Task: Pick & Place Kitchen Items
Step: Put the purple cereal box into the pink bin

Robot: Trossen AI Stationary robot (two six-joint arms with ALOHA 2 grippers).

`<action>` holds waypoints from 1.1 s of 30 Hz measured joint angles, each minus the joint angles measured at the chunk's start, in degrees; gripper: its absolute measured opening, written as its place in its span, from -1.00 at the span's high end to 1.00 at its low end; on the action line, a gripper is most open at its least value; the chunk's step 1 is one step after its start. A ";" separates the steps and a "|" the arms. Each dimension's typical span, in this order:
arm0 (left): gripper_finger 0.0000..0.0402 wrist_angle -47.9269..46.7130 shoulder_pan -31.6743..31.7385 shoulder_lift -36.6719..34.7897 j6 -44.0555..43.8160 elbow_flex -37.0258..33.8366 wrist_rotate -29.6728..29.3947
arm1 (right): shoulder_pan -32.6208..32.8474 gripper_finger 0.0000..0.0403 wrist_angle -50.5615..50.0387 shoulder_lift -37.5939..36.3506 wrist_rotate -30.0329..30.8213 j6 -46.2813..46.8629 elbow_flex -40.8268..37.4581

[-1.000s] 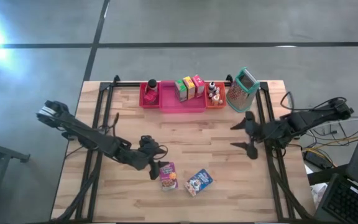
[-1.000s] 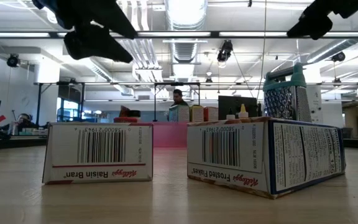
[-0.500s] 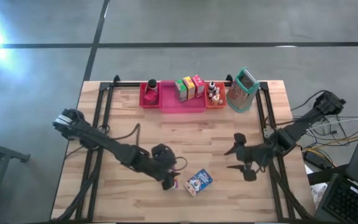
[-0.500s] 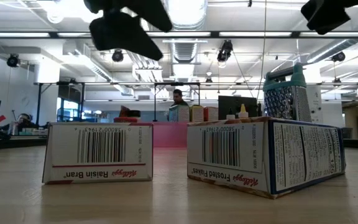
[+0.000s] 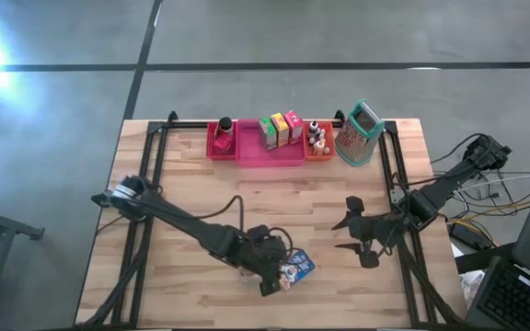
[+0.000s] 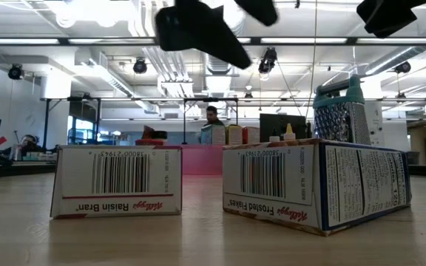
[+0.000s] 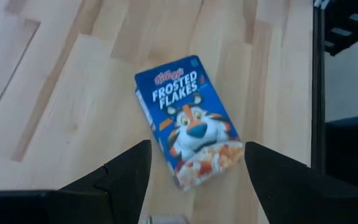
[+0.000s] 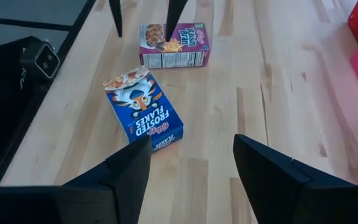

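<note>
My left gripper (image 7: 194,180), fingers spread, hovers over the Frosted Flakes box (image 7: 190,120) lying flat on the bench; right gripper (image 8: 191,171) released, nearby. Risk: fingers nudge box sideways & miss.

Grey concrete floor (image 5: 293,32) around the table — bright ceiling lights (image 6: 220,13) overhead

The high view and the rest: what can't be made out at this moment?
- Purple Raisin Bran box: in the high view, hidden under the left gripper.
- Small dark-capped bottles in the orange bin: too small to read labels.
- Blue Frosted Flakes box: in the high view, partly covered by the left arm.
</note>
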 joint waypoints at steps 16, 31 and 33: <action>-0.31 3.77 0.24 2.35 2.52 4.30 -6.59 | -0.04 -0.23 -0.71 0.00 -0.02 -0.02 0.00; -0.31 -11.13 -2.10 0.21 -3.69 2.99 -18.06 | -0.24 -0.08 -16.15 -15.42 15.25 0.49 0.04; -0.31 -12.32 -2.59 0.21 -4.09 2.85 -18.53 | -0.24 -0.06 -19.17 -19.57 16.41 0.94 0.04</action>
